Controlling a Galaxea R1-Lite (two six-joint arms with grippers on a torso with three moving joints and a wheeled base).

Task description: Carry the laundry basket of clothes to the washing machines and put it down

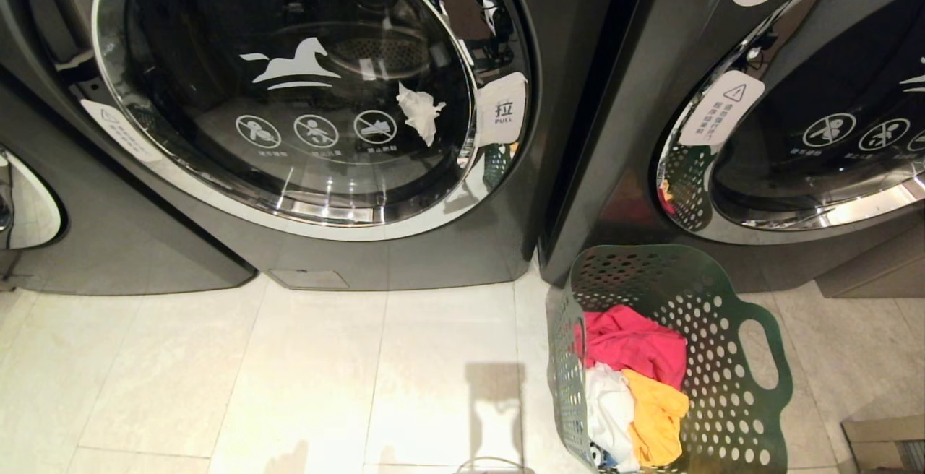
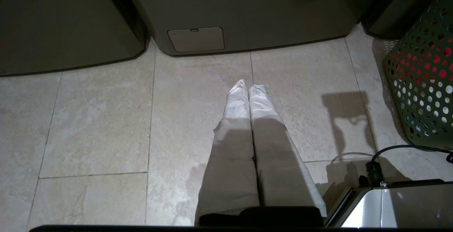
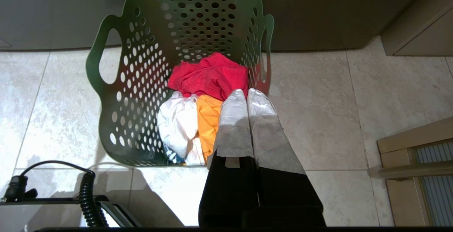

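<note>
- Nearest your right wrist camera is the right gripper point(image 3: 246, 93): its 2 wrapped fingers are pressed together on nothing, hanging above the laundry basket point(image 3: 116, 94), over the rim nearest the robot.
- Your left gripper point(image 2: 248, 85) is likewise closed and empty, poised over bare floor tiles point(image 2: 99, 119) with the basket off to its right.
- Just beyond the right fingertips lie the clothes point(image 3: 208, 76): a pink-red garment toward the machines, a white one and a yellow-orange one closer to you.
- The basket stands upright on the floor, its far wall just beside the front of the washing machines point(image 1: 405, 243), below the seam between 2 of them.
- My read: the basket already sits at the machines with both claws free, so the set-down looks finished or very nearly so. If you must lift again, each oval handle point(image 1: 759, 351) needs a claw opened first.
- Edges: the machine panels crowd the basket's far side, and a pale box corner point(image 1: 882, 445) sits near on its right.
- A white tissue scrap point(image 1: 420, 113) clings to the left door glass.
- Open tiles spread to the basket's left, giving you room to back away.
</note>
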